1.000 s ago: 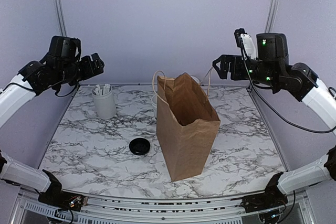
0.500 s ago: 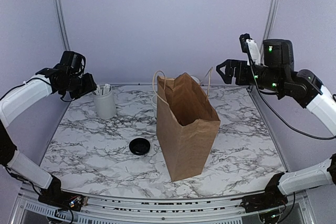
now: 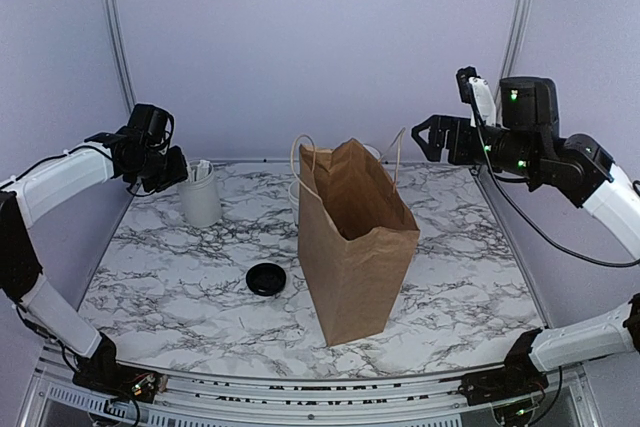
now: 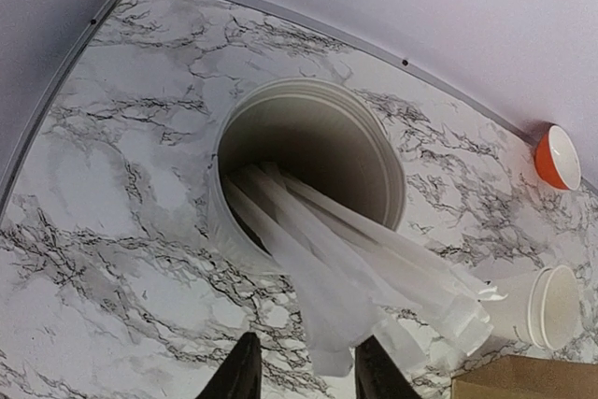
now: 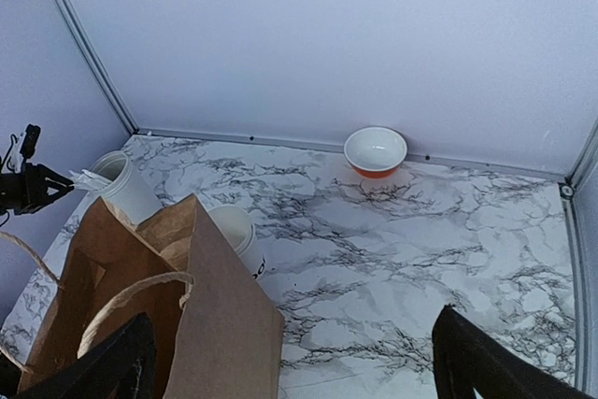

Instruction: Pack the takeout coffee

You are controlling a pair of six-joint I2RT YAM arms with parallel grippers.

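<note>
The takeout coffee shows behind the bag. A brown paper bag [image 3: 355, 247] with twine handles stands open mid-table; its mouth [image 5: 112, 259] lies under my right gripper [image 5: 290, 376], which hangs open and empty high at the back right [image 3: 425, 135]. My left gripper [image 4: 308, 376] hovers at the back left [image 3: 178, 169] over a white cup [image 4: 308, 175] full of white paper-wrapped straws [image 4: 374, 268]. Its fingers stand narrowly apart on either side of one straw's tip, with a gap still showing.
A loose black lid [image 3: 266, 279] lies left of the bag. The coffee's lidless white cup with black lettering stands behind the bag [image 4: 551, 306]. An orange bowl [image 5: 375, 151] sits at the back wall. Frame posts rise at both back corners.
My left arm has swung in and down to the straw cup, and its jaws have narrowed from wide open. The right arm shifted slightly right, then held still.
</note>
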